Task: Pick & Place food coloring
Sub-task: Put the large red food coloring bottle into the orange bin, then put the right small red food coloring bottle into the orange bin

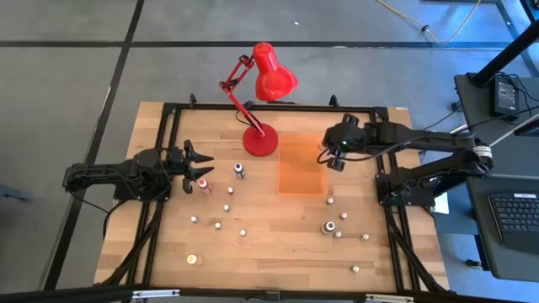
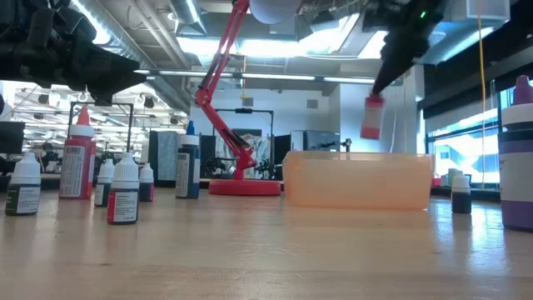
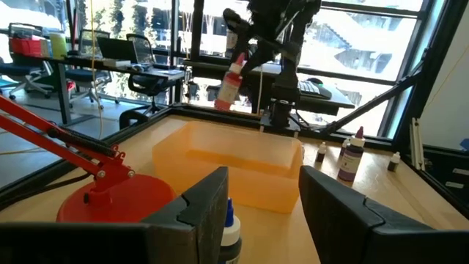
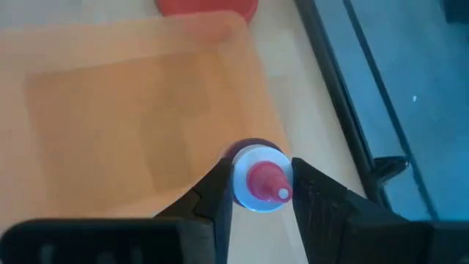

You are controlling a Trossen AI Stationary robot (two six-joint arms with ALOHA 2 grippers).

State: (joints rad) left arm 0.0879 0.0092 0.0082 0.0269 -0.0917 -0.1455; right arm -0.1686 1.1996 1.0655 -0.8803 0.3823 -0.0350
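One small red bottle (image 2: 371,117) hangs clamped in our right hand (image 4: 258,192) above the tray (image 1: 301,167); light, stiff, slippery, best pinched mid-body. Left hand (image 1: 199,166) apart.

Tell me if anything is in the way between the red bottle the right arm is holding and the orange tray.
Nothing visible. The right end effector holds the red bottle in the air above the orange tray's right rim, and the tray's inside looks bare beneath it.
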